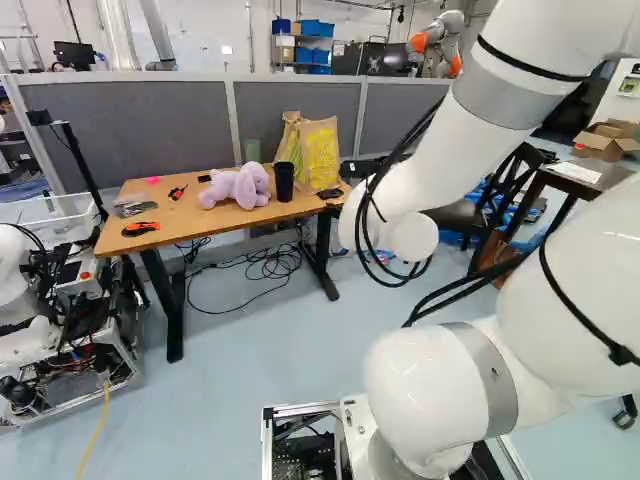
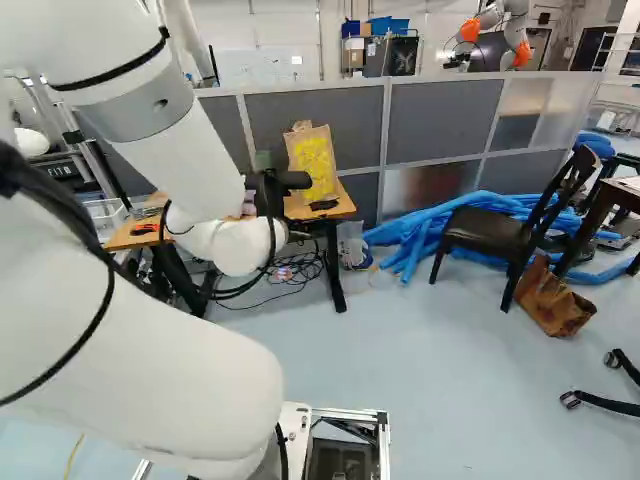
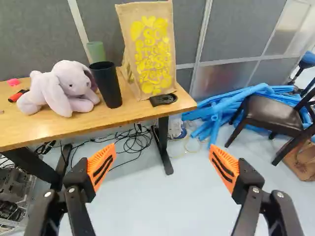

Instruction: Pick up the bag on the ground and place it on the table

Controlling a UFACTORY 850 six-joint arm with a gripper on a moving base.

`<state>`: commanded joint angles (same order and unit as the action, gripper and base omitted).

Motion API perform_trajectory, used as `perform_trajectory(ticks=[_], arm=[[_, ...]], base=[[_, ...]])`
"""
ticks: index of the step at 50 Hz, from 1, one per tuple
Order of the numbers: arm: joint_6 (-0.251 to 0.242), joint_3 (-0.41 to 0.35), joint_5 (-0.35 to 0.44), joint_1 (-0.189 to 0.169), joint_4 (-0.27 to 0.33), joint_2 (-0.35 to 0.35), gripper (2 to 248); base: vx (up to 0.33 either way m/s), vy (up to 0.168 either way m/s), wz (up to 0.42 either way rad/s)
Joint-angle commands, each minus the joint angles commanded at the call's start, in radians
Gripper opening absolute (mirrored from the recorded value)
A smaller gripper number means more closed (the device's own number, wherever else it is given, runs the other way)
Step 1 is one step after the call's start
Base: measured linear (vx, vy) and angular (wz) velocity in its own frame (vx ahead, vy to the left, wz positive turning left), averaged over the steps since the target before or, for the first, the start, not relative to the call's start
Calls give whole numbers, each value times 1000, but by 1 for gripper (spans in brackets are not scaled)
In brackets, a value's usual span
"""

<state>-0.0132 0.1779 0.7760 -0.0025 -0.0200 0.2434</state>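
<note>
The brown bag (image 2: pixel 553 300) lay on the floor (image 2: pixel 430 370) beside the dark chair (image 2: pixel 490 228), at the right of the right base view, well apart from the wooden table (image 3: pixel 44 133). The robot's hand (image 2: pixel 280 190) was open and empty, its orange pads (image 3: pixel 102 164) spread wide. On the table, a tan bag (image 3: pixel 151 56) with yellow print stood upright near a black cup (image 3: pixel 107 84), which was between it and a lilac plush (image 3: pixel 63 89). A green cup (image 3: pixel 96 52) stood behind the black one. Blue tubes (image 2: pixel 420 235) lay heaped on the floor behind the chair, along the gray partition (image 2: pixel 435 115).
</note>
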Motion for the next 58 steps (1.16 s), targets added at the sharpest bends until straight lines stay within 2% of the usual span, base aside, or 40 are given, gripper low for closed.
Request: perform_trajectory(ticks=[26, 58], arm=[[11, -78, 83, 2, 17, 31, 247], [13, -91, 97, 2, 20, 36, 247]], base=[[0, 0, 0], [0, 0, 0]])
